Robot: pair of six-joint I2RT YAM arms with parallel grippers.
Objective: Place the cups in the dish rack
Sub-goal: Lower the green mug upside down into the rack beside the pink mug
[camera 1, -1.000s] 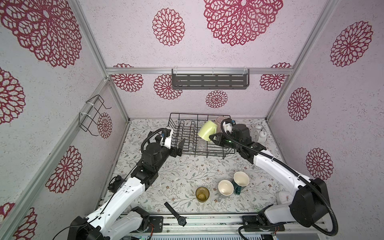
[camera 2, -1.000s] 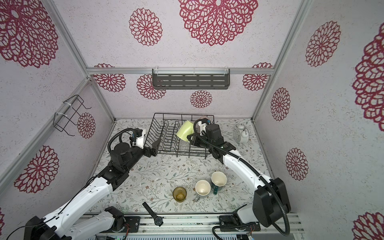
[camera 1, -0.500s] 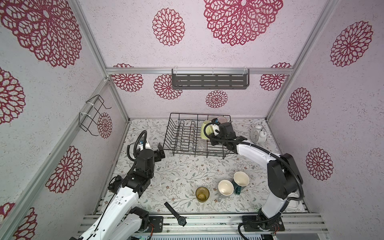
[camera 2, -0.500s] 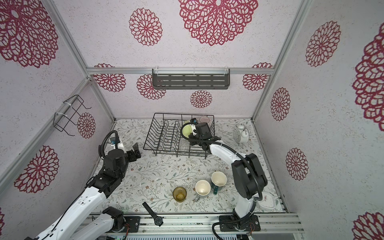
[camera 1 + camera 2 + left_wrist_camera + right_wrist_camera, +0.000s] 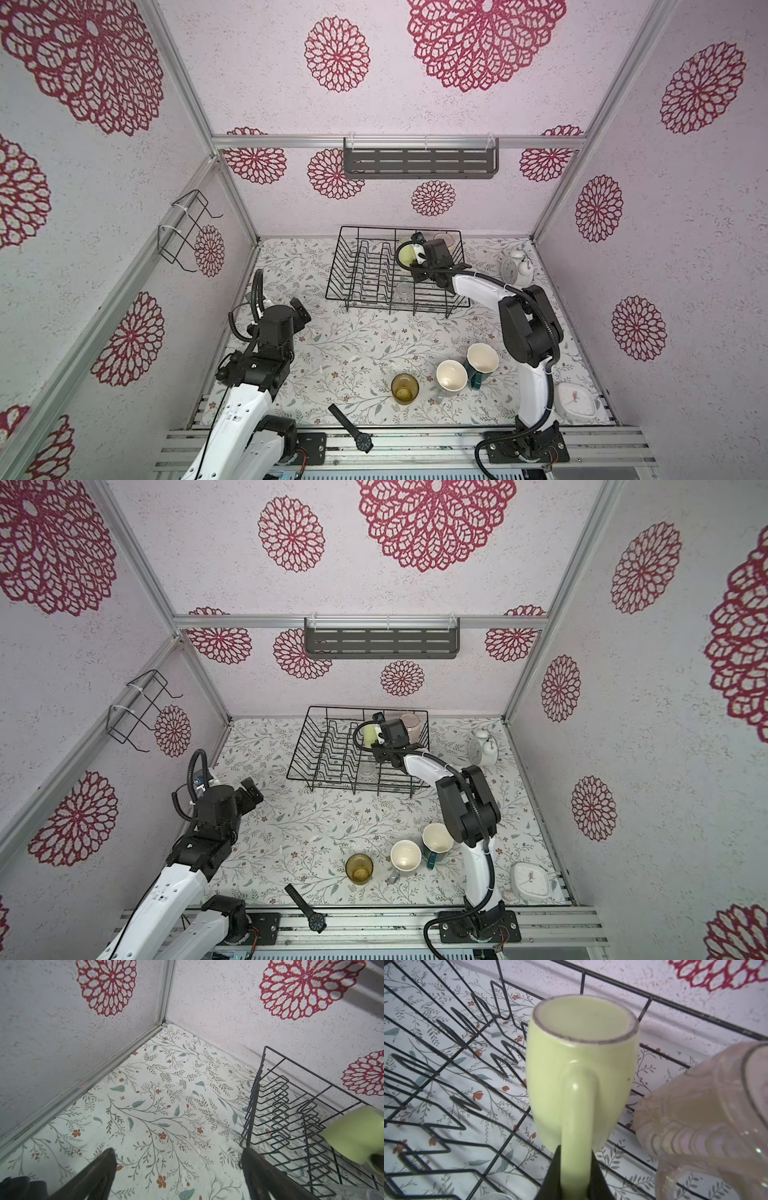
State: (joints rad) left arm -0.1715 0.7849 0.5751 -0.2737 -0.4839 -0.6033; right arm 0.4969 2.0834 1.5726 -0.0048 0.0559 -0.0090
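Brought the pale yellow-green handled mug (image 5: pixel 581 1076) down into the back right of the large black wire dish rack (image 5: pixel 374 227), just beside the tall pink mug (image 5: pixel 706 1115); kept the right gripper (image 5: pixel 574 1167) pinched narrow on its handle. Drew the left gripper (image 5: pixel 177 1150) back from the rack, jaws wide, empty. Left amber glass tumbler (image 5: pixel 404 387), grey mug (image 5: pixel 451 375) and dark teal mug (image 5: pixel 482 359) waiting on the floral tabletop (image 5: pixel 353 345).

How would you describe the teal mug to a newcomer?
At the front of the table, beside the right arm, three cups stand in a row. The dark teal mug is nearest the arm; its dark outside and handle differ from the grey mug and amber tumbler.
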